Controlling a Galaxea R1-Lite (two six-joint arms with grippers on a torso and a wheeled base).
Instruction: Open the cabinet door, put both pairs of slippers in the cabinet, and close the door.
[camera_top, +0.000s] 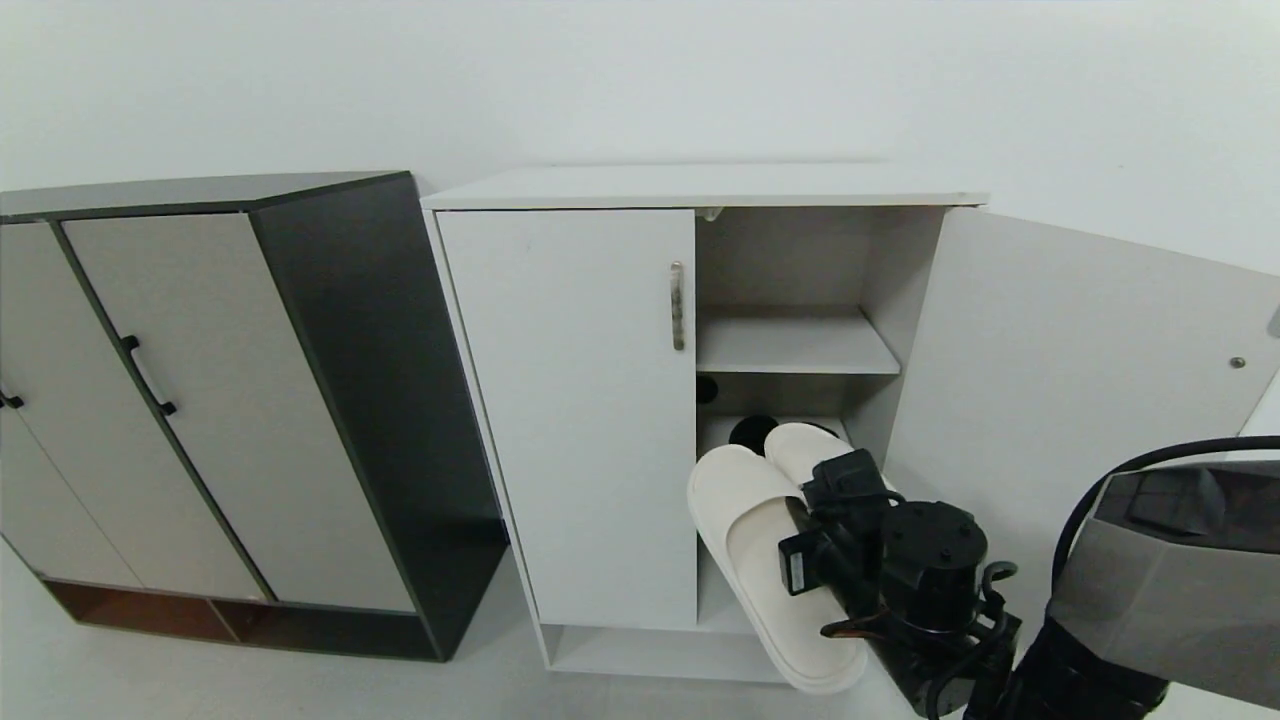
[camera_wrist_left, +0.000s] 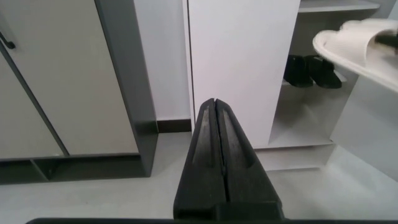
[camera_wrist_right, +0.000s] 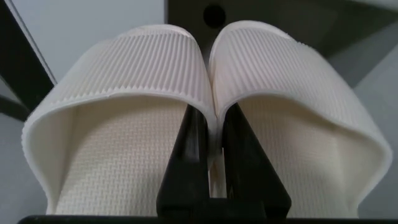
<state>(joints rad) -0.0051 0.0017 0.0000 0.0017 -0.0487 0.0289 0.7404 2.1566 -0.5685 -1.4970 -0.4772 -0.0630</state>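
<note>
White slippers, the pair side by side, are pinched by their inner edges in the right gripper. They hang in the air just before the open right half of the white cabinet, toes toward it. Black slippers sit inside, near the front edge of the lower shelf. The right door stands wide. The left gripper is pressed together on nothing, facing the closed left door.

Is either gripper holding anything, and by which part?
The right gripper pinches the white slippers by their touching inner edges; the left gripper holds nothing.
</note>
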